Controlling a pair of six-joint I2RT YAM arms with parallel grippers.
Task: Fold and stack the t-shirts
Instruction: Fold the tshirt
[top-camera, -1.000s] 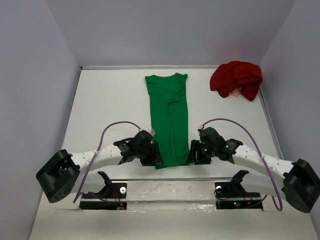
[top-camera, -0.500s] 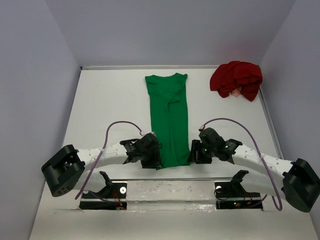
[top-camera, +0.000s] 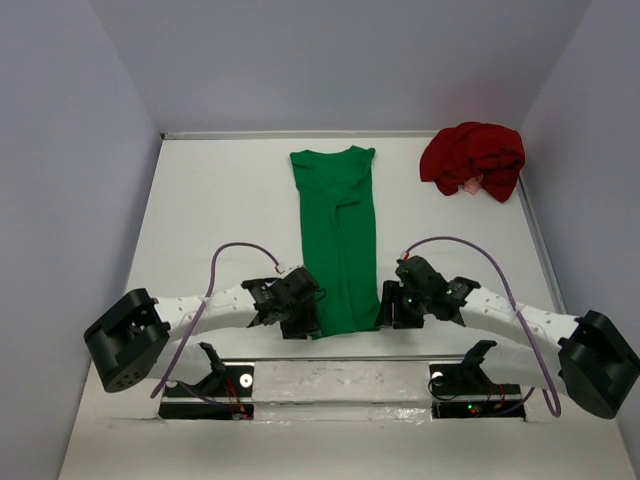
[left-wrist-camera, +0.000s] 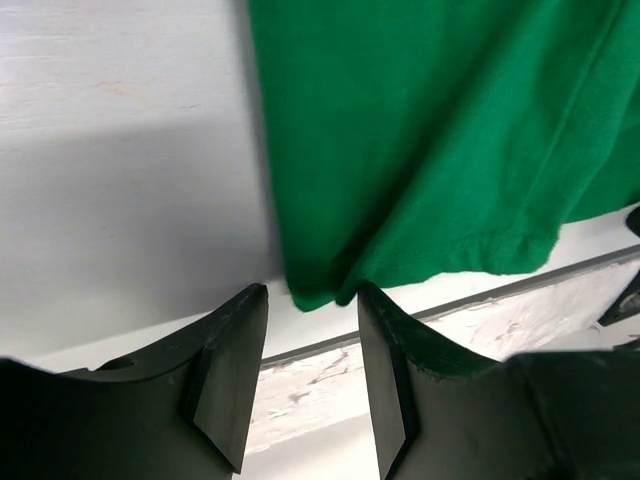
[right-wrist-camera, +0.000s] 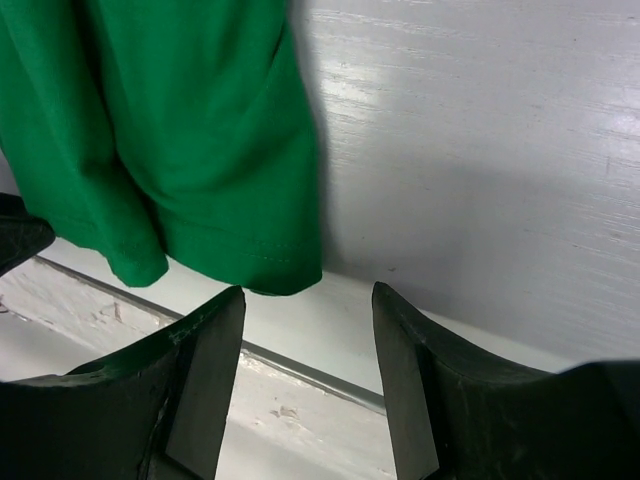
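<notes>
- The green t-shirt (top-camera: 338, 240) lies in the middle of the table (top-camera: 220, 200). It is narrowed to a long strip, with its collar at the far end and its hem at the near edge, between the two arms.
- The dark red t-shirt (top-camera: 473, 160) sits in a crumpled heap in the far right corner, well apart from the green one.
- The left gripper (left-wrist-camera: 310, 298) stands at the hem's left corner with its jaws parted and nothing pinched. The right gripper (right-wrist-camera: 308, 295) stands spread and empty at the right corner.
- We judge that both corners must be pinched next and carried toward the collar.
- The strip looks to be several layers thick, so a shallow bite could catch only the top one and let the fold fall open.
- If the two arms lift unevenly, the strip would skew.
- The hem is just beside the metal strip (top-camera: 340, 375), so low fingers could scrape it.
- The cloth is soft, matte knit with a stitched hem and loose creases.
- The table is smooth, white and faintly grained.
- The fingers (right-wrist-camera: 205, 380) are hard black wedges.
</notes>
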